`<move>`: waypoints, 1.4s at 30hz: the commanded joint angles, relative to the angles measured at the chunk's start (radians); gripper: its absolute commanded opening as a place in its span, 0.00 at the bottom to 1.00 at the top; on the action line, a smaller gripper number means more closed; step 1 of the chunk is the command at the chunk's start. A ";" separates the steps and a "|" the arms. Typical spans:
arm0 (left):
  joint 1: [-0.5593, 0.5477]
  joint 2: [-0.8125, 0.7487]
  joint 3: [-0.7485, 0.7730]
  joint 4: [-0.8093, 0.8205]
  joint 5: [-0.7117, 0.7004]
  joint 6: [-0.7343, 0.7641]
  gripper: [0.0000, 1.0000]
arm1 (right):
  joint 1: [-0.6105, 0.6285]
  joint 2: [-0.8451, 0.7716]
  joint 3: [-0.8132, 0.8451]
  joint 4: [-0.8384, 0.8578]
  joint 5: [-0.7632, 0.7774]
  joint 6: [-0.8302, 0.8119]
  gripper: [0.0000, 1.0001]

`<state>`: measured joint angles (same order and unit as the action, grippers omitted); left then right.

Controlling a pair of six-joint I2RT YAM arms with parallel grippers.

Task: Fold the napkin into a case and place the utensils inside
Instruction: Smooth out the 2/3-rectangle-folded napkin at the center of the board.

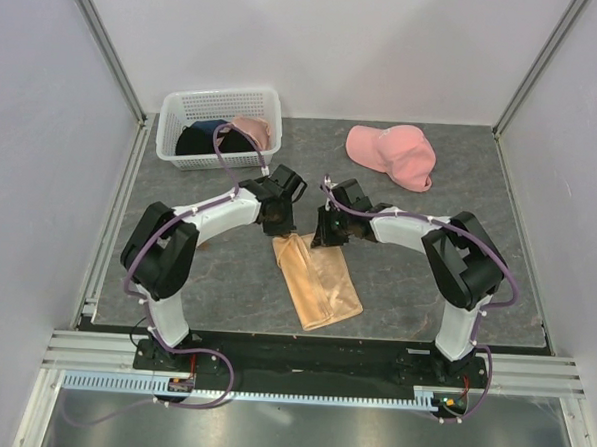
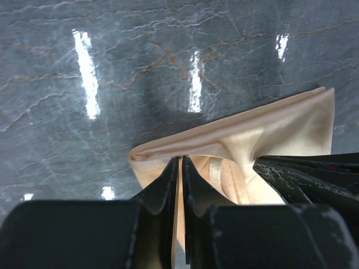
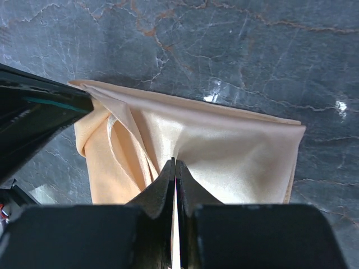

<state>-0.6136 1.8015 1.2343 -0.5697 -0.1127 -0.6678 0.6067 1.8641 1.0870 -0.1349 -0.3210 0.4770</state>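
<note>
**A:** Where is the napkin (image 1: 317, 282)?

**B:** Seen from above, it is in the middle of the bench (image 1: 426, 280). It is folded into a long strip that runs from 11 o'clock down to 5 o'clock on the grey marbled top.

**A:** And the 2 arms?

**B:** Both reach in to the strip's far end. The left tool (image 1: 278, 220) sits at its 11 o'clock corner and the right tool (image 1: 330, 233) at its 1 o'clock corner. The 2 are near each other but apart.

**A:** What is the left tool doing?

**B:** Its wrist camera shows the 2 fingers almost pressed together with a thin layer of peach cloth between them. It is pinching the napkin at a folded edge. From there the cloth rises in a ridge toward 2 o'clock, and the other arm's black tool shows at 4 o'clock in that view.

**A:** And the right one?

**B:** Its fingers are pressed together with a pale sliver of cloth caught between the tips. It is pinching the napkin's top layer, and the shiny cloth puckers toward the tips. The left tool comes into that view from 9 o'clock, at the napkin's corner.

**A:** What else is on the bench?

**B:** A white basket (image 1: 220, 127) stands at 11 o'clock with dark and pink clothes (image 1: 213, 139) inside. A pink cap (image 1: 392, 154) lies at 1 o'clock. Both are well apart from the napkin.
</note>
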 commanded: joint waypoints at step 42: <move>-0.380 -0.234 -0.277 0.097 0.160 -0.180 0.13 | 0.018 -0.470 -0.429 0.081 -0.130 0.159 0.30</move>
<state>-0.9134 1.6054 1.0100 -0.4717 0.0307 -0.7380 0.6052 1.4635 0.7319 -0.1352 -0.4110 0.5514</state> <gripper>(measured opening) 0.154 0.328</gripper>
